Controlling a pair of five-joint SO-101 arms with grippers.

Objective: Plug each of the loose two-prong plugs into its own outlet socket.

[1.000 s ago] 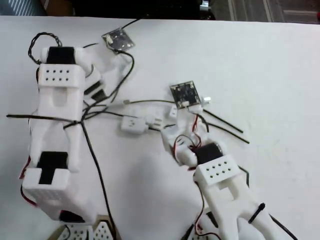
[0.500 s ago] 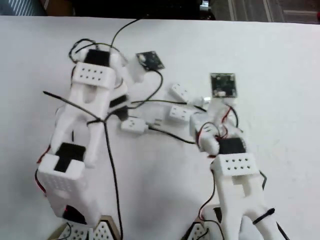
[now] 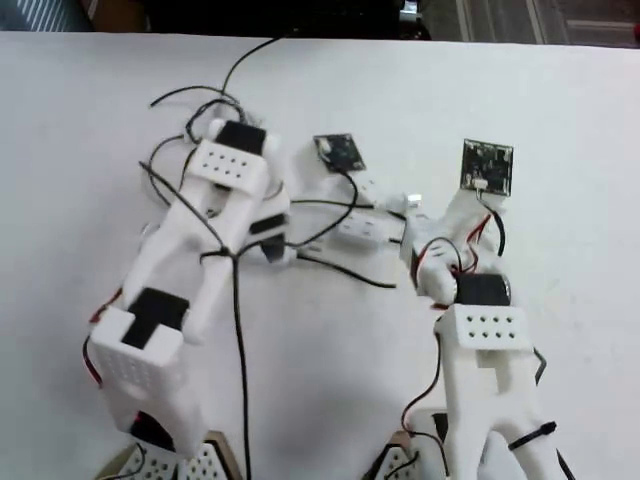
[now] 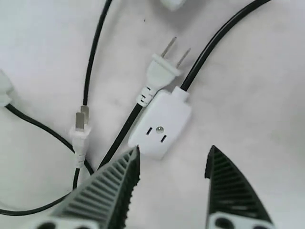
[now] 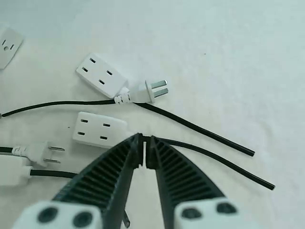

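Sprawling black cords (image 5: 190, 127), white table (image 3: 560, 100) — plugs (image 4: 159, 71) loose

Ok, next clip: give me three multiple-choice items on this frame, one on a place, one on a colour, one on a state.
1. In the left wrist view, where is the white plug nearest the outlet block?
A) pushed into the socket
B) lying beside the block, prongs bare
C) between the fingers

2. What colour are the cords on the plugs?
A) red
B) black
C) yellow

3. How is the left gripper?
A) open, holding nothing
B) shut on a plug
C) shut on a cord

Answers:
1 B: both prongs show, pointing away from the block.
2 B: each cord running from a plug is black.
3 A: its fingers stand apart with bare table between them.
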